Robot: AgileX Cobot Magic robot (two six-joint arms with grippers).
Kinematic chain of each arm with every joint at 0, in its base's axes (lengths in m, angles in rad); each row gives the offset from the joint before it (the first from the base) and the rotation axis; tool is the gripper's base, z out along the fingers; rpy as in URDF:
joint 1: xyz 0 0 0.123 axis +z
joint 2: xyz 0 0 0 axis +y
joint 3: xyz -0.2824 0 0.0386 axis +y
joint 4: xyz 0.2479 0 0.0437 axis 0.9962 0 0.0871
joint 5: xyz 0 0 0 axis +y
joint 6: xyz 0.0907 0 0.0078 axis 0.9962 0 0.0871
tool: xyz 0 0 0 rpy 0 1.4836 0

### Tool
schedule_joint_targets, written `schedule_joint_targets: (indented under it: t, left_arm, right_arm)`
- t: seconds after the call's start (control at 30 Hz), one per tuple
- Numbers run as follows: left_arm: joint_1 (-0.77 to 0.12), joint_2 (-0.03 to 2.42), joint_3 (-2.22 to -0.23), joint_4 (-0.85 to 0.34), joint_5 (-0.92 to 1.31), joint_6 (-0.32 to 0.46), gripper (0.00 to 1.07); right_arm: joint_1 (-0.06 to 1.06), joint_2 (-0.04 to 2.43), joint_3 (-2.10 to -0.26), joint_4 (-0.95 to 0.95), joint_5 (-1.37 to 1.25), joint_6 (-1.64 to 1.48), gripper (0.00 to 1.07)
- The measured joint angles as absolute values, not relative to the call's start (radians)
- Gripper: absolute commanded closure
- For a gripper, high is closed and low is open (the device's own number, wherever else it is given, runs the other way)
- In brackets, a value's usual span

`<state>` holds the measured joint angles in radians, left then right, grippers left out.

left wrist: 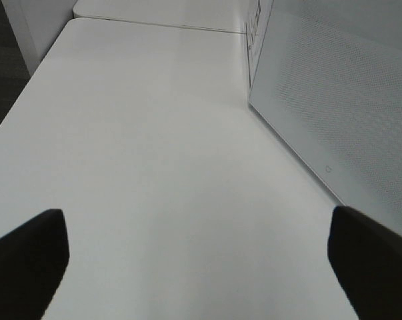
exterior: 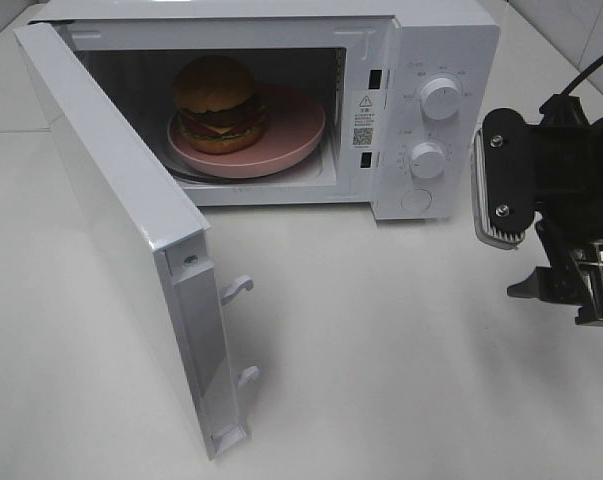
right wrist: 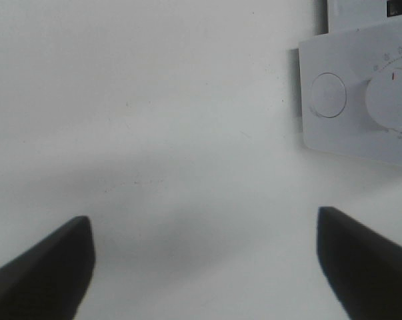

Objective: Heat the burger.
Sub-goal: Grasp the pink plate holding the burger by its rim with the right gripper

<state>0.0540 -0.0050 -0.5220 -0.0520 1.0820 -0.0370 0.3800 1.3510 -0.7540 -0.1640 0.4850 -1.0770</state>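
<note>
Open door (exterior: 111,230) blocks left; cavity (exterior: 301,70) mouth free; burger (exterior: 218,103) occupies inside.

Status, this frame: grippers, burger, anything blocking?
Left gripper open, right gripper open, both empty. Burger on plate inside microwave. Door wide open, not yet shut.

Lab-like setup: microwave (exterior: 281,100) on bare white table (exterior: 401,340)

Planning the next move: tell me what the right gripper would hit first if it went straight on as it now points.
Probably the table. The open right gripper points down at it; the microwave's control panel lies off to one side, though depth is hard to judge.
</note>
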Motion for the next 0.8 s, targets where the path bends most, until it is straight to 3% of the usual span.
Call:
schedule_joint_targets:
  t: [0.47, 0.8]
  left_arm:
    - [0.054, -0.005, -0.522, -0.052, 1.082, -0.037, 0.09]
    - [0.054, -0.005, -0.522, -0.052, 1.082, -0.037, 0.09]
  right_arm:
    - [0.382, 1.351, -0.754, -0.212, 0.492, -1.081, 0.12]
    - [0.509, 1.382, -0.765, -0.265, 0.492, -1.075, 0.14]
